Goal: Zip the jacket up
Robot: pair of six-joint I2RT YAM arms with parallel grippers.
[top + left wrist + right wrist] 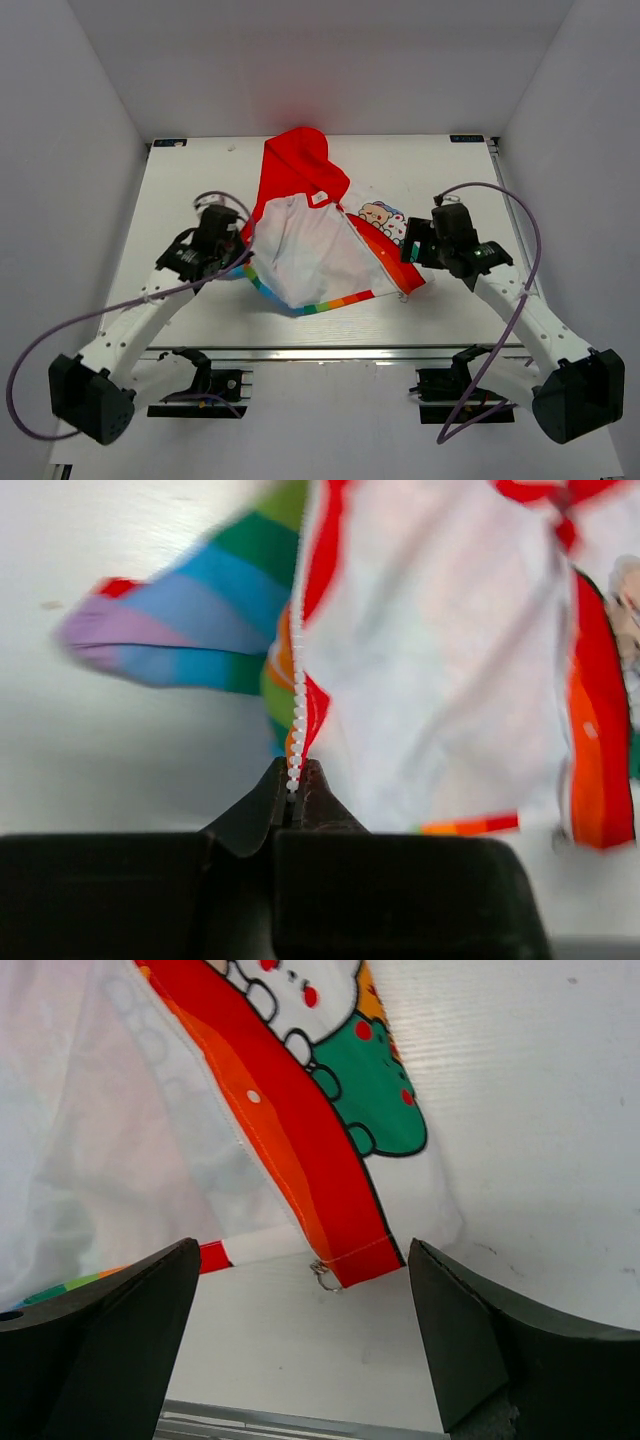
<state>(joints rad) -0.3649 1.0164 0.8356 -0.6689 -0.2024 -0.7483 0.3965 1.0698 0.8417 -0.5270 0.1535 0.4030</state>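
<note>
**Left end effector (295,780) clenched, right end effector (302,1260) released**

Your left one pinches the jacket's (310,250) zipper teeth (298,695), probably to keep that edge taut. Your right one hangs spread above the opposite hem corner and its metal ring (325,1278), seemingly placed to take it. Jacket: lying open, mid-tabletop (450,170).

The jacket (310,250) lies opened out on the white table (440,170), hood toward the far edge.

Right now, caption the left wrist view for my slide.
The left end effector pinches the white zipper teeth of the small rainbow-striped white-lined jacket.
</note>
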